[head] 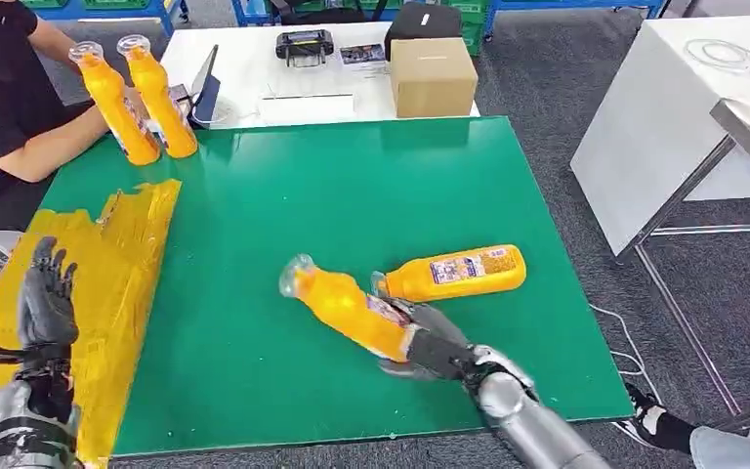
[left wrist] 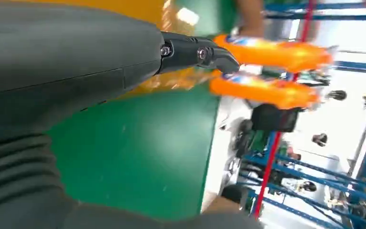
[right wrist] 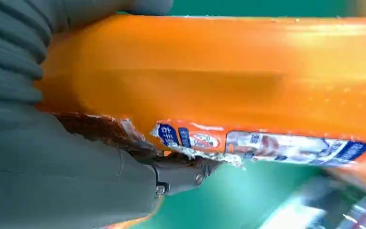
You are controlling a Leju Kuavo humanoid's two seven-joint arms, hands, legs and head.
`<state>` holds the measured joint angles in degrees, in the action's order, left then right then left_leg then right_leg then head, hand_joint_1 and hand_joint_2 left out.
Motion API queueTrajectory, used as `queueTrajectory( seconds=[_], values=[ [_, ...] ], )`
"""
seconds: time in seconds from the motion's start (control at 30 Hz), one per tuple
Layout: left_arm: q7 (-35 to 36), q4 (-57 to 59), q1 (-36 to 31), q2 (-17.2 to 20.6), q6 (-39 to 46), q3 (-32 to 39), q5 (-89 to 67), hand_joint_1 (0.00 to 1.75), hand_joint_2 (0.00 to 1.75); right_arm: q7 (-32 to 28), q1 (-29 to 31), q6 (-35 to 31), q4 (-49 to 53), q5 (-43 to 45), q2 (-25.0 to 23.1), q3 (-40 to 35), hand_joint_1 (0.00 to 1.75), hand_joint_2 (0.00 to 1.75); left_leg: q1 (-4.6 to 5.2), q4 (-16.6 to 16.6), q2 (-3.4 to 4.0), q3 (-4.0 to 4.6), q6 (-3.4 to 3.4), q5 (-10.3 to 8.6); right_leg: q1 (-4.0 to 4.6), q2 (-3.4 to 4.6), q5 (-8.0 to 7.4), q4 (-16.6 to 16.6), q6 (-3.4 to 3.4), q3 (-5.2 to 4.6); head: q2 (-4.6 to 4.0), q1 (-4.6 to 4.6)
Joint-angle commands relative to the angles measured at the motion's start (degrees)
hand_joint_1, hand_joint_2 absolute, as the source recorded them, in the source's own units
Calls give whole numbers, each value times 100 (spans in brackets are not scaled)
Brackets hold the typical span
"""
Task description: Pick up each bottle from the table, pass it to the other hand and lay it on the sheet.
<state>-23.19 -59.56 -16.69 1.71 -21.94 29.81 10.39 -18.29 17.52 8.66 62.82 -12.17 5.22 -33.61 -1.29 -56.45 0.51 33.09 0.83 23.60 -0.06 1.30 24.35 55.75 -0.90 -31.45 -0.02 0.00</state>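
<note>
right hand (head: pixel 428 347) grips a full orange bottle (head: pixel 347 308) by its base end, tilted above the green counter (head: pixel 352 195); left hand (head: pixel 47 293) waits spread over the yellow sheet (head: pixel 127 244). likely heavy, stiff and slick, so take it mid-body. another bottle (head: pixel 459 273) lies just beside.

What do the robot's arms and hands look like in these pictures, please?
Both arms are silver metal with rounded, jointed segments. The left hand is dark grey to black with slender segmented fingers, and thin dark cables run along its wrist. The right hand is the same dark grey. Close up, each has a grey ribbed cover, a thick grey thumb and small screws at the knuckles.
</note>
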Motion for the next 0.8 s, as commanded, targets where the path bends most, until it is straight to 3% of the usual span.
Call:
queueTrajectory(
  seconds=[0.03, 0.13, 0.57, 0.8],
  values=[
    [494, -444, 209, -716, 155, -1335, 823, 0, 175, 330, 1289, 338, -220, 920, -1238, 167, 175, 175, 8, -7, -10, 35, -5, -4, -7, -22, 4, 10, -3, -30, 0, 7],
    [492, -912, 624, -771, 217, -1887, 905, 0, 175, 384, 1287, 268, -125, 1004, -1260, 25, 175, 175, 12, -3, -15, 52, -7, -4, -9, -26, 4, 8, -4, -38, 0, 11],
    [823, -1057, 879, -610, -145, -2524, 1494, 0, 175, 436, 1463, 153, -574, 1021, -1390, -330, 175, 175, 17, -2, -58, 73, -9, 4, -19, -61, 10, -1, -3, -47, 0, 7],
    [880, -1335, 663, -533, -306, -3081, 1815, 0, 175, 697, 2005, 55, -1792, 712, -1791, -839, 175, 175, 16, -4, -59, 86, -7, -2, -19, -59, 6, 3, -4, -60, 0, 9]
  ],
)
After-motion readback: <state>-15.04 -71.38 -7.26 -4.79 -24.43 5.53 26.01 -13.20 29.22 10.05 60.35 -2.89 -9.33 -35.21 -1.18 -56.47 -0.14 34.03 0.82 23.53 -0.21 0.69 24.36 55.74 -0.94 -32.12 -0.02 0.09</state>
